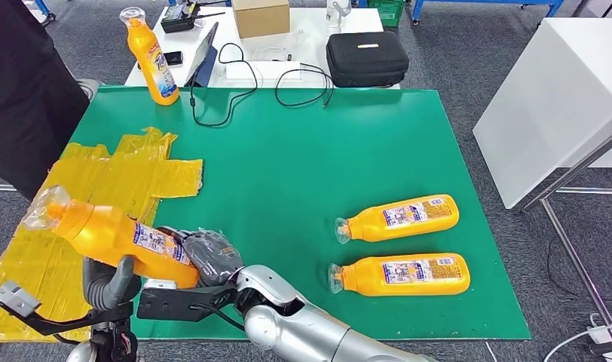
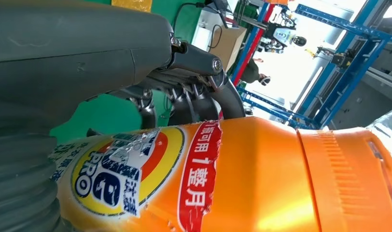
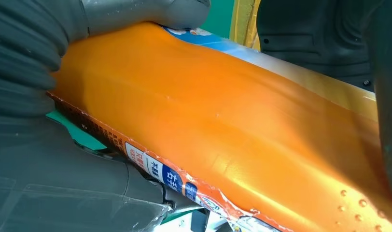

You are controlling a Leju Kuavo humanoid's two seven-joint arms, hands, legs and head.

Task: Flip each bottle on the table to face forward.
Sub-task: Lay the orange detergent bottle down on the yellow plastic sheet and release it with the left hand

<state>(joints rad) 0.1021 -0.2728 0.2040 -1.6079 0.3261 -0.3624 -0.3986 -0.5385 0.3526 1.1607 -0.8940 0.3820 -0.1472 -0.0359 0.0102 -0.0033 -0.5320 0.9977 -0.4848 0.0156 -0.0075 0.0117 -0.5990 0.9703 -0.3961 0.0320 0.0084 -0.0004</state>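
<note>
Roughly midway, by my read. Held bottle [image 1: 114,240] is off the table, over the near left corner above the yellow sheet [image 1: 107,177], tilted with its clear cap pointing away left. Both hands are on it: right hand [image 1: 209,255] wraps the base end, its arm crossing in from the near edge; left hand [image 1: 111,283] has its thumb up against the underside near the shoulder. Left wrist view shows the front logo label with dark fingers curled over the body; right wrist view shows the plain orange side, thumb pressed on top. So both hands are closed around this one bottle, mid-turn, not yet set down.

Standing bottle [image 1: 154,60] is upright at the far left corner, label visible; looks done, as a guess. Upper lying bottle [image 1: 399,219] and lower lying bottle [image 1: 401,274] rest on their sides near the near right corner, just beside each other, caps pointing left, labels up. Those two look untouched, so likely still to do, plus placing the held one.
</note>
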